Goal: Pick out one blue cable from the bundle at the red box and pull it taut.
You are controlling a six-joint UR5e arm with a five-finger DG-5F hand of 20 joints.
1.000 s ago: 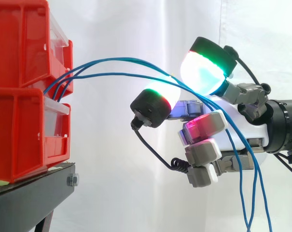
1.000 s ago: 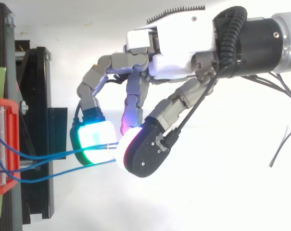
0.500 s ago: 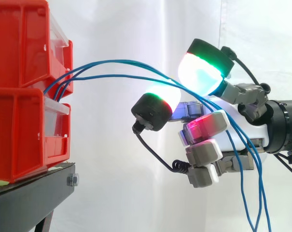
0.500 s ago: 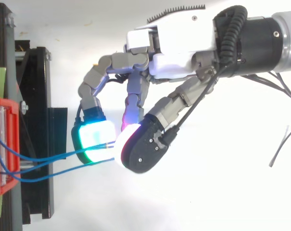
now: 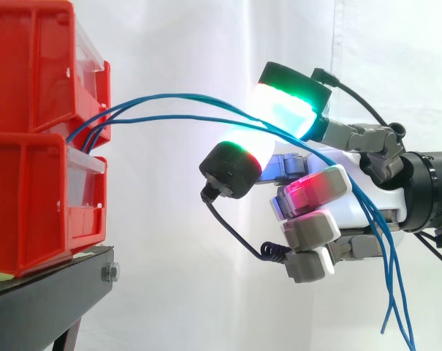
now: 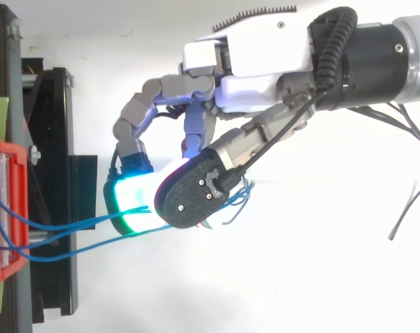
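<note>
Where red bins (image 5: 31, 139) top black stand (image 5: 45, 300), hand (image 6: 258, 66) seemingly pinching blue cables (image 5: 169, 95), white curtain (image 5: 177, 292)

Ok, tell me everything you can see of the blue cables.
The cables are several thin blue strands. They leave the gap between the stacked red bins, arc up and rightward with slack, none taut, and run bunched between two green-glowing pads of the robot hand, which close on them. Beyond the pads they drop downward, loose ends hanging.
</note>
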